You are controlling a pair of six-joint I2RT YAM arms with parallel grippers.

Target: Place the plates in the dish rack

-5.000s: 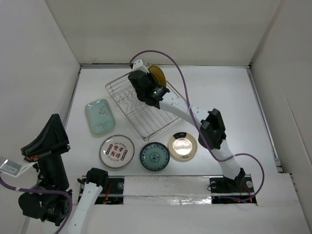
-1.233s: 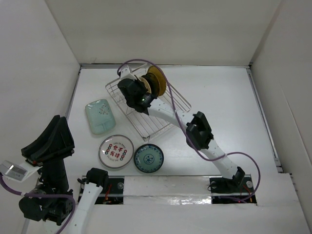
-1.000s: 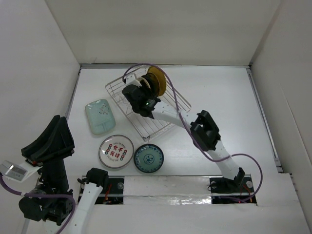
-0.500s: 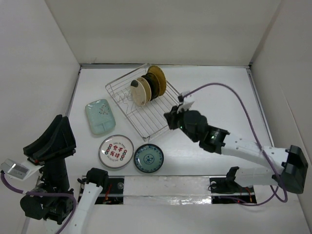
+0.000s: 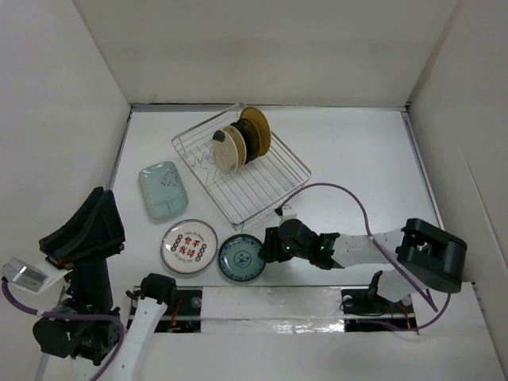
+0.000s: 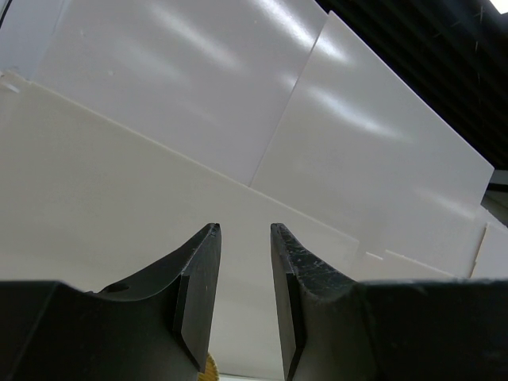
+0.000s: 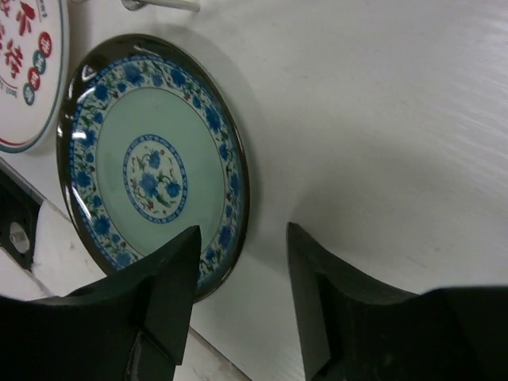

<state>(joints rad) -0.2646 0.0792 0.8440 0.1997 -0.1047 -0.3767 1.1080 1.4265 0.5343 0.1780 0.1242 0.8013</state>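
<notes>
The dish rack [image 5: 252,184] stands at the back, with four plates upright in it: a cream one [image 5: 228,149], a beige one, a black one [image 5: 248,140] and a tan one [image 5: 259,130]. Flat on the table lie a pale green plate [image 5: 164,189], a white plate with red characters [image 5: 190,246] [image 7: 28,71] and a teal patterned plate [image 5: 242,257] [image 7: 151,171]. My right gripper [image 5: 268,246] [image 7: 242,234] hangs open low over the teal plate's right rim, one finger above the plate and the other over bare table. My left gripper [image 5: 99,202] [image 6: 242,228] is raised at the near left, slightly open and empty, facing the wall.
White walls close in the table on the left, back and right. A white strip [image 5: 302,300] with the arm bases runs along the near edge, just in front of the teal plate. A purple cable [image 5: 349,198] loops over the table from the right arm.
The right arm has left the rack, with the cream plate standing in it, and swung down to the front by the teal plate. The left arm has stayed put.
</notes>
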